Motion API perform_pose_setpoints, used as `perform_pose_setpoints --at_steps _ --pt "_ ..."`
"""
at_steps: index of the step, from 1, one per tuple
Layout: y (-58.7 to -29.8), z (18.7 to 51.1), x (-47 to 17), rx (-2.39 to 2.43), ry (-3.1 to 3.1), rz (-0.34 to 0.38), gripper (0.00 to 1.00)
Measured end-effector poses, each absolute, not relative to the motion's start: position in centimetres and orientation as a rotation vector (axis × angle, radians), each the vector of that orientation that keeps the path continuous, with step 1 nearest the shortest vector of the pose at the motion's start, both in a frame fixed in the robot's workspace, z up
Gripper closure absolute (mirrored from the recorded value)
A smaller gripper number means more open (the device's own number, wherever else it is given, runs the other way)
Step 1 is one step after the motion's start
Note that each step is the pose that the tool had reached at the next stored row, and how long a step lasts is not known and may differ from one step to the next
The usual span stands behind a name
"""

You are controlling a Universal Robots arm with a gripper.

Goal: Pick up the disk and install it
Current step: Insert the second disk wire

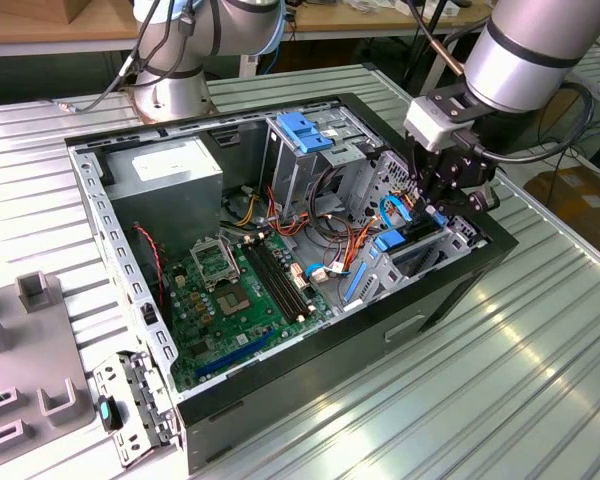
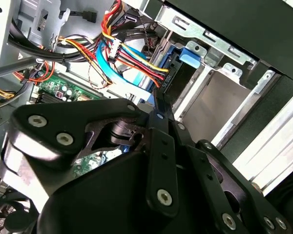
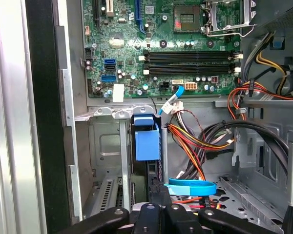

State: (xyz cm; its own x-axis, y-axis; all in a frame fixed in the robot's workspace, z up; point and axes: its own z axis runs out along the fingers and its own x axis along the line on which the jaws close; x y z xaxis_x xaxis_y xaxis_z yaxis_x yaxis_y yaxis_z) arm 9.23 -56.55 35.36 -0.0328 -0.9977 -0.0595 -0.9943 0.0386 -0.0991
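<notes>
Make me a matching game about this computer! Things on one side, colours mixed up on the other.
Things:
1. motherboard
2. end effector
3. box with a sticker
4. plastic tab on the disk

Colours:
A. black
B. blue
C. green
D. grey

Right pairs: 1-C, 2-A, 3-D, 4-B

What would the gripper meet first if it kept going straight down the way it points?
Probably the disk: the gripper points into the drive bay, where the disk's blue tab lies right ahead of its fingertips. A blue cable runs close beside that line; depth is unclear.
</notes>
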Motion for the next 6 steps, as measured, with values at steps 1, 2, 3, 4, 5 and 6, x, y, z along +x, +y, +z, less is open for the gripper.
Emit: perform_pose_setpoints --at_steps 1,2,3,4,5,6 --pt "-56.55 35.36 9.23 -2.103 2.180 -0.046 0.89" --pt "-56.55 35.37 9.22 -2.103 2.180 -0.046 0.89" --pt "-56.55 35.37 9.22 -2.103 2.180 -0.046 0.89" --pt "-56.55 35.38 9.23 -2.103 2.180 -0.046 0.89" --pt "-56.55 35.39 9.23 -2.103 2.180 -0.046 0.89" --pt "-56.55 35.39 9.23 -2.103 2.180 -0.046 0.89"
